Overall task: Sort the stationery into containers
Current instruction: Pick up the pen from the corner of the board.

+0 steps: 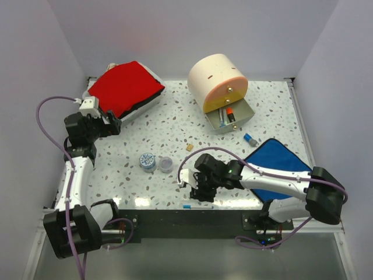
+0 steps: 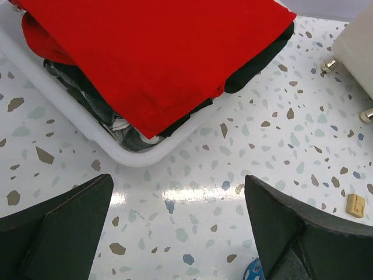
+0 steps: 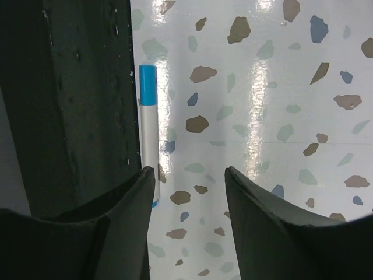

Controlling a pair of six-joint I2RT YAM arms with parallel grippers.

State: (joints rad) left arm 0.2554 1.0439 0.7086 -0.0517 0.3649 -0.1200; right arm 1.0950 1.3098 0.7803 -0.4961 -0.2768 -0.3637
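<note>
Top: you look down from behind the arms.
Left wrist: near, faces the red-topped case (image 2: pixel 145 70), shared with top.
Right wrist: close above the pen (image 3: pixel 147 134).

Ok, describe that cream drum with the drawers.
The cream drum stands at the back of the table, right of centre, smooth like plastic. Its front has a shut orange drawer above a pale grey drawer pulled out, with small metal knobs. The open drawer holds an orange-black highlighter and thin pens. Nothing but the table touches it.

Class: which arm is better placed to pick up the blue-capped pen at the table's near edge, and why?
The right arm: the right gripper, open, hovers with the pen beside one fingertip; the left gripper is far off by the red-topped case.
</note>
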